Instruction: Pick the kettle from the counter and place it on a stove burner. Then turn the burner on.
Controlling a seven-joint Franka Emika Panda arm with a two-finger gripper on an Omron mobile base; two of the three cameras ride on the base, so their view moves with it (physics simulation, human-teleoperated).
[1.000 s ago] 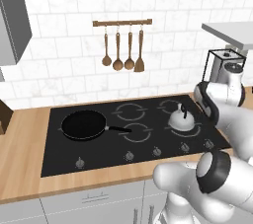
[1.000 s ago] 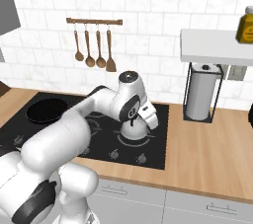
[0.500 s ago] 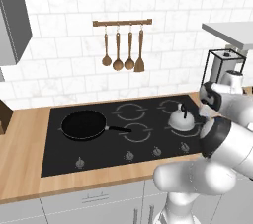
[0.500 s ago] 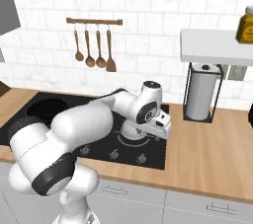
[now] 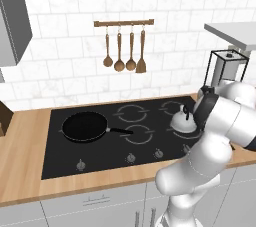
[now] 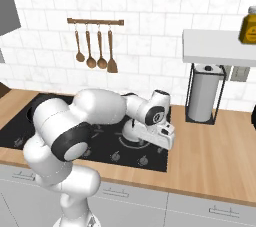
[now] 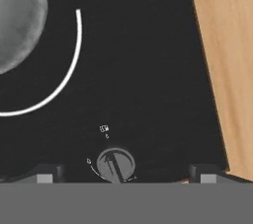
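Kettle (image 5: pixel 183 122) sits on the stove burner (image 7: pixel 59 85), pan (image 5: pixel 84 126) empty.

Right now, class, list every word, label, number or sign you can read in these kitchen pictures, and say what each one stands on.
No readable text anywhere.
Small white marks by the stove knob on the black cooktop: a tiny square symbol, an arrow and a dial arc; too small to read.
Yellow jar on the shelf: its label area is too blurred to read.
The kettle bears no marking.
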